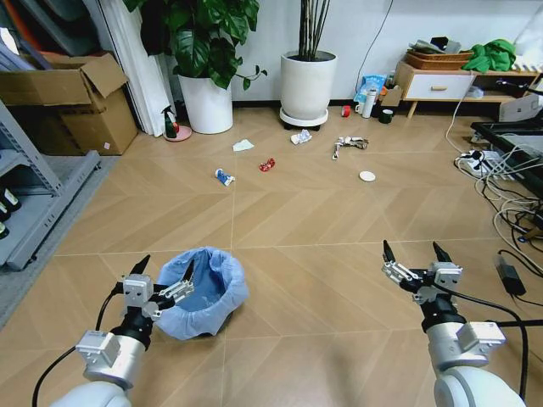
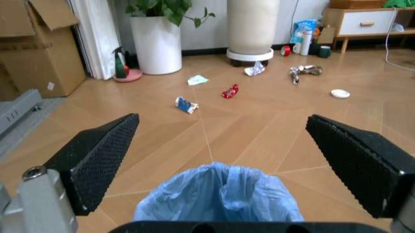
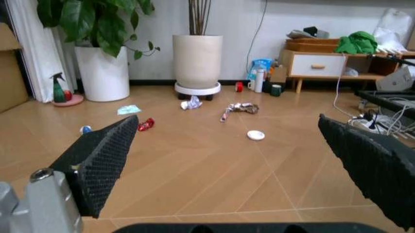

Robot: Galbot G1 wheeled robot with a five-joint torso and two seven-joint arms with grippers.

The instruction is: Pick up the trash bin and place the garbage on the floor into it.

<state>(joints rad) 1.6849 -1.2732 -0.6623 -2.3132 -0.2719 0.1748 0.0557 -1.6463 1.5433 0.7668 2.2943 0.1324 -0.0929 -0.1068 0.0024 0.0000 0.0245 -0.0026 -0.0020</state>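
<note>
Now the left gripper (image 1: 165,270) hovers with its fingers spread wide over the near rim of the trash bin (image 1: 204,292). The right gripper (image 1: 416,253), also wide open, waits well to the right of the bin. The garbage (image 1: 267,164) lies far beyond it. Probably the fingers could catch only the loose blue bag, so the bin would slip or tip.

2 white plant pots (image 1: 207,103) w/ cardboard boxes (image 1: 72,97) nearby.
</note>
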